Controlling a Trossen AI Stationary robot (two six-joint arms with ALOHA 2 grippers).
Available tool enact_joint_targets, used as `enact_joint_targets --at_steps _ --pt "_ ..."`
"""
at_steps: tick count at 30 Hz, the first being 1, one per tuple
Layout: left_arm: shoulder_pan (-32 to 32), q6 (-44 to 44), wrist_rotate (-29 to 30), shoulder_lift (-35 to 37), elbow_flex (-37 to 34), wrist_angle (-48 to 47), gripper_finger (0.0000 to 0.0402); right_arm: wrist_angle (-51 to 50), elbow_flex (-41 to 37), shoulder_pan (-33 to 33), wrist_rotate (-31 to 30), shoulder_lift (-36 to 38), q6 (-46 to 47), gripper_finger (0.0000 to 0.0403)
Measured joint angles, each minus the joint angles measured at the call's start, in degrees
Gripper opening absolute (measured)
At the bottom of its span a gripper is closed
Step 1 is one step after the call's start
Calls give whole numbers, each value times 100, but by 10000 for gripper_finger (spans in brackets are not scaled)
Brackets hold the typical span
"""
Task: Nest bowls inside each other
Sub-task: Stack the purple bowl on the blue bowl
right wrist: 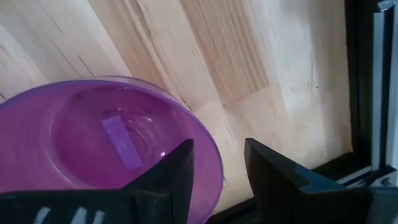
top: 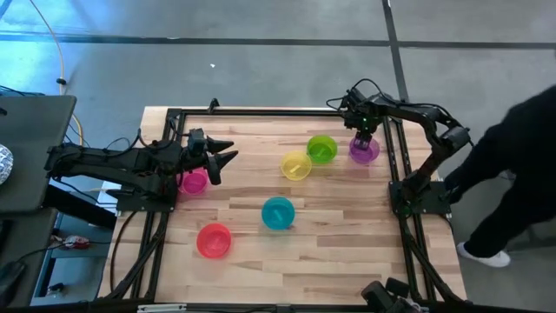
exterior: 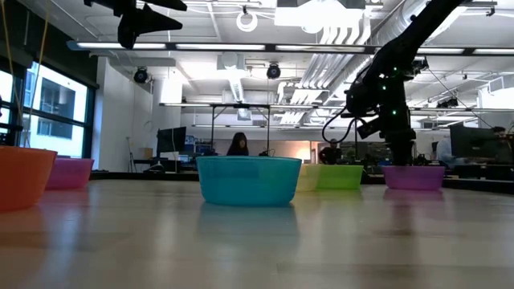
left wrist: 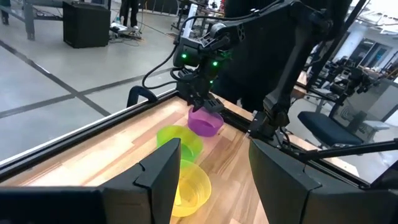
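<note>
**Right gripper straddling the purple bowl's rim**

The wooden table [top: 330, 226] is carrying six bowls, none nested. The left arm is waiting over the table's left side, its left gripper [top: 228, 156] spread and holding nothing, the pink bowl [top: 193, 182] lying beneath it. The right gripper [right wrist: 217, 171] is sitting spread across the rim of the purple bowl [top: 365, 151] near the far right corner. The green bowl [top: 321, 149] and yellow bowl [top: 295, 165] are touching; the teal bowl [top: 278, 213] and red bowl [top: 214, 241] are standing apart.

Wooden table [top: 330, 252], six bowls [top: 278, 213]
</note>
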State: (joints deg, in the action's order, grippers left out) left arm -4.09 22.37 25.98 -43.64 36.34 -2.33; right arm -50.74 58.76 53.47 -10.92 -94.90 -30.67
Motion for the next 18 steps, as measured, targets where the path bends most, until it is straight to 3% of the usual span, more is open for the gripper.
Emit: enact_joint_targets --at_steps 6,15,18 --pt "1 0 -2 0 0 0 181 -55 0 0 190 -1 197 105" --pt "1 -142 -3 0 0 0 181 -386 0 -7 541 0 523 9" --pt "1 -199 -6 0 0 -2 181 -478 2 -7 540 1 981 7"
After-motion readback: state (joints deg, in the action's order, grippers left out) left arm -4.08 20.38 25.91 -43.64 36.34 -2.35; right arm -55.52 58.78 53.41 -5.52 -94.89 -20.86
